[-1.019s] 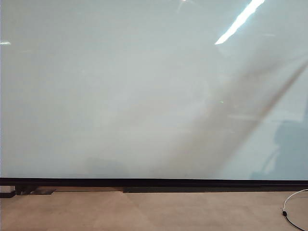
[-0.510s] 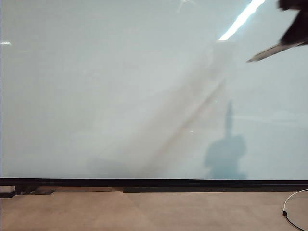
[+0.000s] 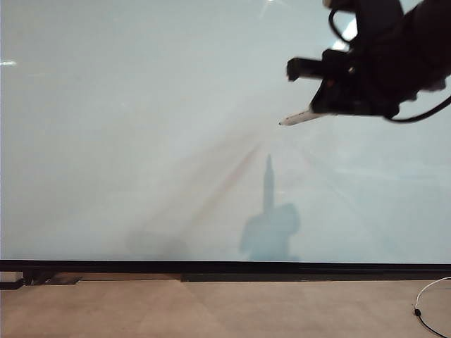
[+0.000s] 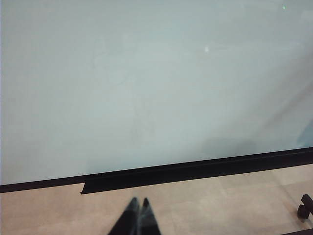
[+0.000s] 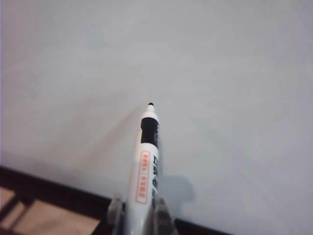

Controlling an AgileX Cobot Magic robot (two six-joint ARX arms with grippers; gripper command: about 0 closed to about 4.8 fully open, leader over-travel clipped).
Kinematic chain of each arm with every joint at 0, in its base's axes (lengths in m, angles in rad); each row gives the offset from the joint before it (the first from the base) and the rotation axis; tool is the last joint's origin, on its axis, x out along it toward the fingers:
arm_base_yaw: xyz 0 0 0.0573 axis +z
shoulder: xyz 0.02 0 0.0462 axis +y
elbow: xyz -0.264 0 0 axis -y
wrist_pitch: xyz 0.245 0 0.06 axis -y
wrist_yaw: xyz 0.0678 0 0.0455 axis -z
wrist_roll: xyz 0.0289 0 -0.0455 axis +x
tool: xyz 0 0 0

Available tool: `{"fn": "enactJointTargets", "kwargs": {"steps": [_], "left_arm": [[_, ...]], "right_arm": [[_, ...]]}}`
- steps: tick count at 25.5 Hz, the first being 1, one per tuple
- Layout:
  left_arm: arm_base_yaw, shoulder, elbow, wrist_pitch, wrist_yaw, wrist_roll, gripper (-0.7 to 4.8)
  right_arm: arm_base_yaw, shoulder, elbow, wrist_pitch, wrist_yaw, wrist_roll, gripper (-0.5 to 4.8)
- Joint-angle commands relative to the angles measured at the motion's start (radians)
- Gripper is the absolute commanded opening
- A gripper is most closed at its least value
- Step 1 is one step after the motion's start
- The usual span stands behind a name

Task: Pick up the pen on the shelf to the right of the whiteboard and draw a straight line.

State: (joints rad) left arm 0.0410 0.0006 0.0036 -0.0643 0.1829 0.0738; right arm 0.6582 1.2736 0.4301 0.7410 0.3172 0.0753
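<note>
One pen [image 3: 299, 117] sits clamped in my right hand [image 3: 331, 105], its long axis slanting down-left, dark tip aimed at the whiteboard [image 3: 141, 141] in the upper right. My left hand [image 4: 137, 215] points level at the whiteboard, above the table top, fingers pressed together, empty.

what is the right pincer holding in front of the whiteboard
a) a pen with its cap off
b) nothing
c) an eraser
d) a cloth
a: the right pincer is shut on the pen, whose bare dark tip points toward the whiteboard, which has no line on it yet.
</note>
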Motion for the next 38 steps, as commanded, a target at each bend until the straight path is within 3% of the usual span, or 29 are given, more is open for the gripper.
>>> {"fn": "enactJointTargets", "kwargs": {"steps": [1, 9, 17, 22, 38], "left_arm": [[-0.001, 0.000, 0.003, 0.014, 0.005, -0.004, -0.05], [-0.001, 0.000, 0.004, 0.013, 0.024, -0.003, -0.05], [-0.001, 0.000, 0.003, 0.014, 0.030, -0.003, -0.05], [-0.001, 0.000, 0.003, 0.014, 0.035, -0.003, -0.05], [-0.001, 0.000, 0.003, 0.014, 0.050, -0.003, -0.05]], "right_arm": [[0.014, 0.075, 0.005, 0.189, -0.010, 0.018, -0.04], [0.013, 0.214, 0.024, 0.290, -0.095, 0.055, -0.04], [0.010, 0.241, 0.047, 0.277, -0.049, -0.025, -0.05], [0.013, 0.290, 0.082, 0.273, -0.092, -0.023, -0.05], [0.019, 0.309, 0.094, 0.328, -0.049, -0.024, -0.05]]}}
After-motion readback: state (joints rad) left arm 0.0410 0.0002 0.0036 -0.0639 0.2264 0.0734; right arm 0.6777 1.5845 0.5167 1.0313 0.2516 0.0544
